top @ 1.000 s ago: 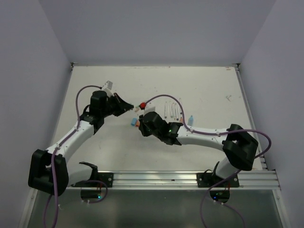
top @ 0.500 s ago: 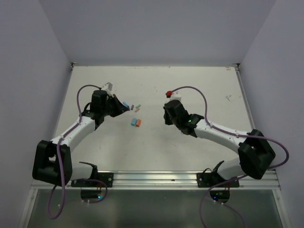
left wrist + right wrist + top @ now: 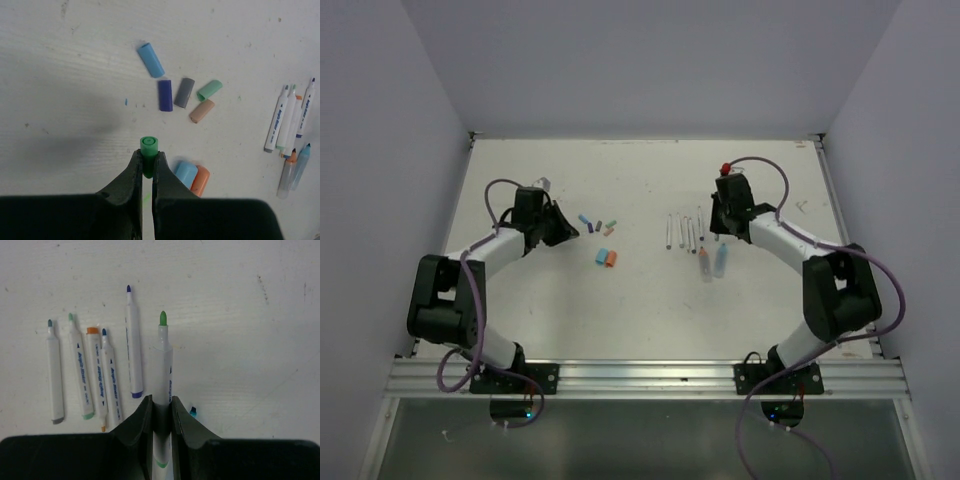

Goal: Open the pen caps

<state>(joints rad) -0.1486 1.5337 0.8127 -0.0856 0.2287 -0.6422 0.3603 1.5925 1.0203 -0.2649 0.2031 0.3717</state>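
In the left wrist view my left gripper [image 3: 148, 156] is shut on a small green pen cap [image 3: 149, 145], held above the table. Loose pen caps lie beyond it: light blue [image 3: 150, 59], dark blue [image 3: 165, 95], grey [image 3: 184, 92], mint [image 3: 209, 90] and tan [image 3: 202, 110]. A fat light blue cap [image 3: 186, 173] and an orange one [image 3: 200, 180] lie side by side to the right of the jaws. My right gripper [image 3: 161, 401] is shut on a white pen [image 3: 165, 360] with a bare green tip. From above, the left gripper [image 3: 565, 228] and right gripper [image 3: 720, 228] are far apart.
Several uncapped white pens [image 3: 80, 370] lie in a row left of the right gripper. Two thicker markers [image 3: 712, 260] lie near them on the white table [image 3: 640, 310]. Grey walls close in the table on three sides.
The two grippers were together at the table's middle. They have pulled apart: the left went back left with the green cap, the right swung far right with the pen.
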